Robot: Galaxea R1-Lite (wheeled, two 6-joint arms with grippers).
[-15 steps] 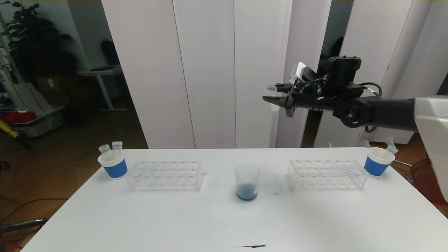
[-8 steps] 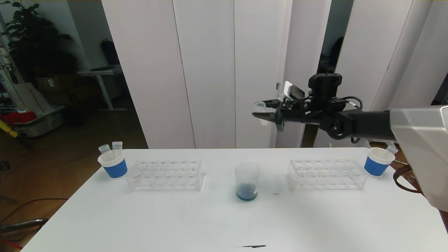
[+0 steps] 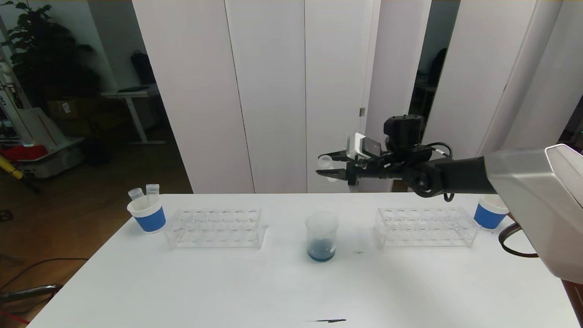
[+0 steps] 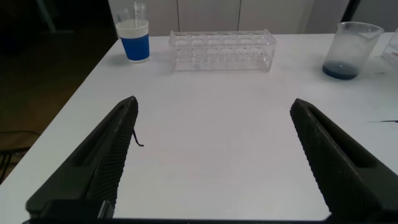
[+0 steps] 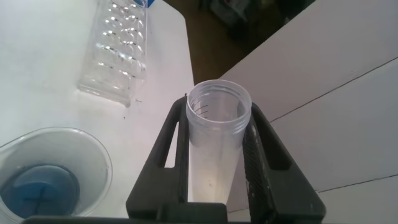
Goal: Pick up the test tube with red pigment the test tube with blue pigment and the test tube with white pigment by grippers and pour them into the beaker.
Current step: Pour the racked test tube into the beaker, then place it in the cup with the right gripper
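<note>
My right gripper (image 3: 321,166) hangs high above the table, just behind and over the beaker (image 3: 321,237). It is shut on the test tube with white pigment (image 3: 326,162), a clear tube with whitish liquid, held tipped well over with its open mouth toward the front. The right wrist view shows the tube (image 5: 214,149) clamped between the dark fingers (image 5: 260,155), and the beaker (image 5: 43,177) below with blue liquid at its bottom. My left gripper (image 4: 214,103) is open over bare table near the front. No tube with red or blue pigment is in view.
Two clear tube racks (image 3: 215,228) (image 3: 426,226) flank the beaker. A blue-banded paper cup (image 3: 147,213) at the far left holds two clear tubes (image 3: 144,191). Another cup (image 3: 489,212) stands at the far right, partly behind my right arm. A small dark mark (image 3: 330,320) lies near the front edge.
My right arm has come down and to the left with the tube, from high at the right to just above the beaker. The left gripper has stayed open.
</note>
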